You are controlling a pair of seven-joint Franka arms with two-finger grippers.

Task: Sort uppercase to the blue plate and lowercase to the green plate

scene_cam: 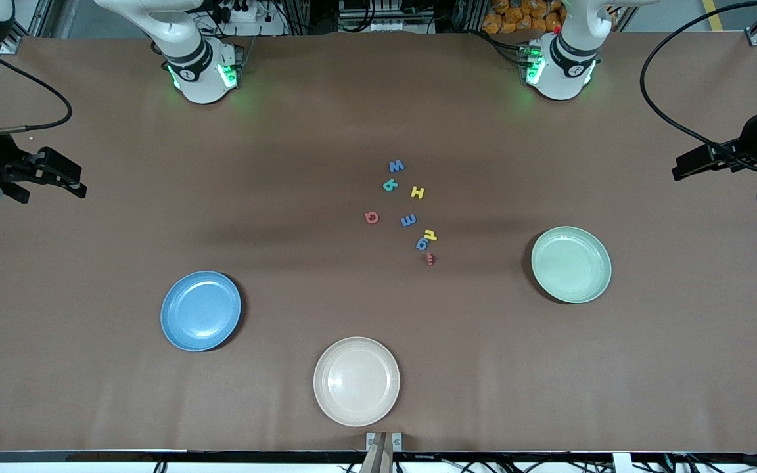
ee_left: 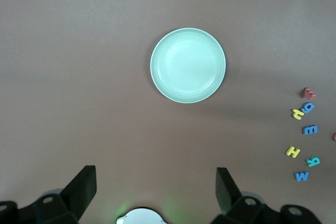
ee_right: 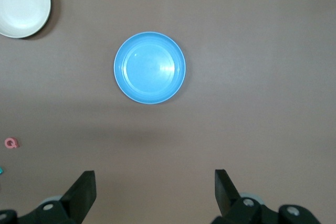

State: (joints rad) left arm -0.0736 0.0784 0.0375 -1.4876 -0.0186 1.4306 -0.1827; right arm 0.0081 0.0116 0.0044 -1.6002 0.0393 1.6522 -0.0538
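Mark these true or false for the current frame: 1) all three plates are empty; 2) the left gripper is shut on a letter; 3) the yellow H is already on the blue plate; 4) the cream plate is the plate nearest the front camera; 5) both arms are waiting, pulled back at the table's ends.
1) True: the blue plate, green plate and cream plate hold nothing.
2) False: the left gripper is open and empty, as is the right gripper.
3) False: the yellow H lies on the table among the other letters.
4) True.
5) True.
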